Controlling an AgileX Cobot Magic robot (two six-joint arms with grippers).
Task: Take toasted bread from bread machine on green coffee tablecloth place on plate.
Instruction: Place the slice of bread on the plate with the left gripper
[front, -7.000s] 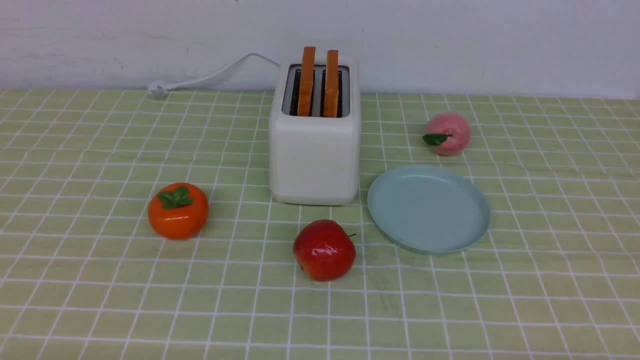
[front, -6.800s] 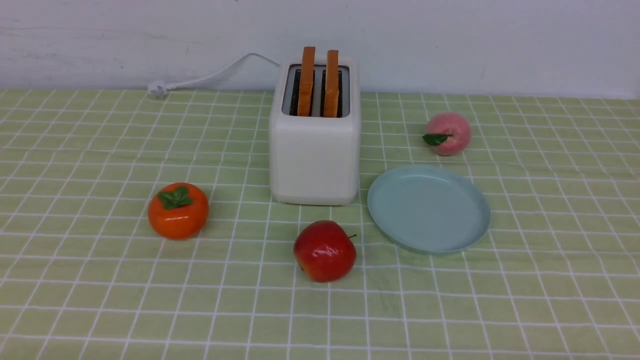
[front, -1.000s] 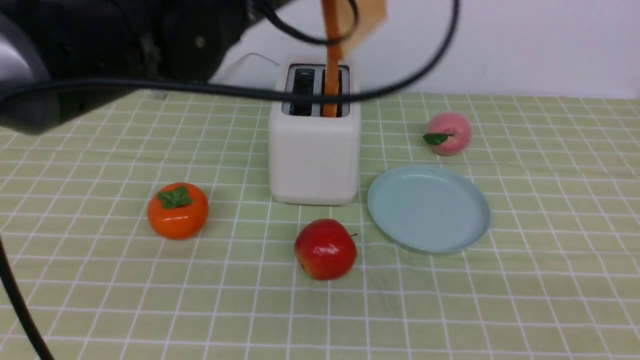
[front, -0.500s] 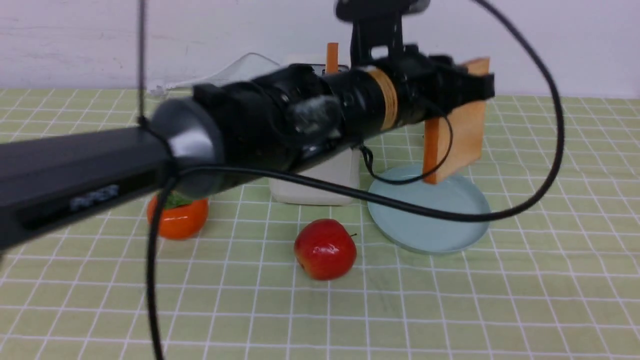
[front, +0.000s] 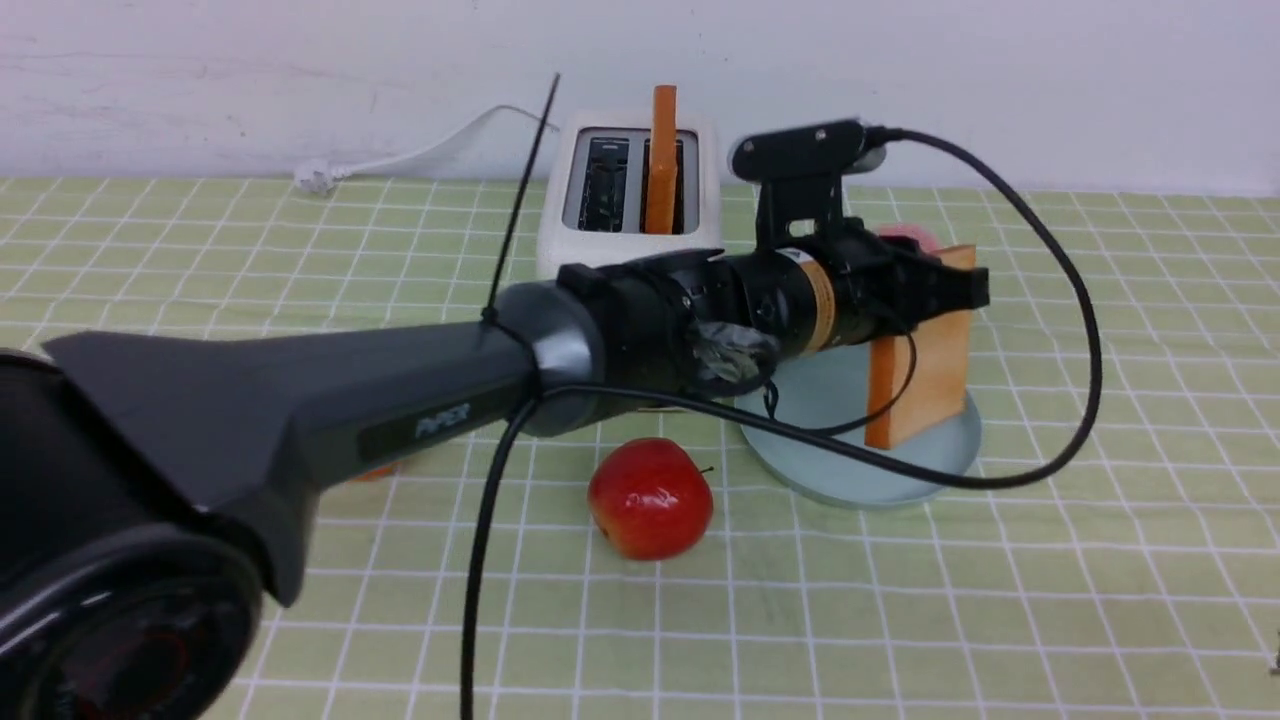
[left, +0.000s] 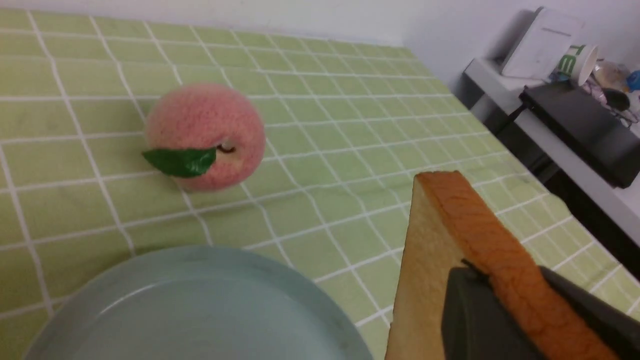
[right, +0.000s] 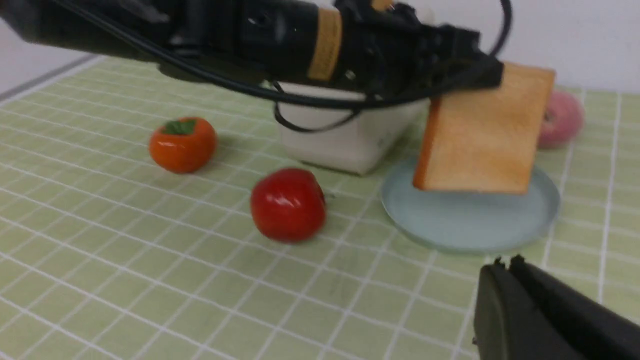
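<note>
My left hand (front: 962, 290) is clamped on the top edge of a square golden-tan toast slice (front: 925, 360), upright just above the round pale blue-green plate (front: 830, 482), mid-desk toward the far edge. Second slice (front: 660, 160) stands in the white boxy toaster (front: 610, 240). Risk: held slice hangs near the plate's right rim, so released on edge it may tip onto the green checked tablecloth (front: 1100, 560). Arm reads "PiPER".

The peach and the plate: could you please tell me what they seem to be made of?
Peach: looks like foam or flocked plastic, matte and fuzzy-textured, so likely artificial. Plate: probably plastic or melamine, smooth with a dull satin sheen.
</note>
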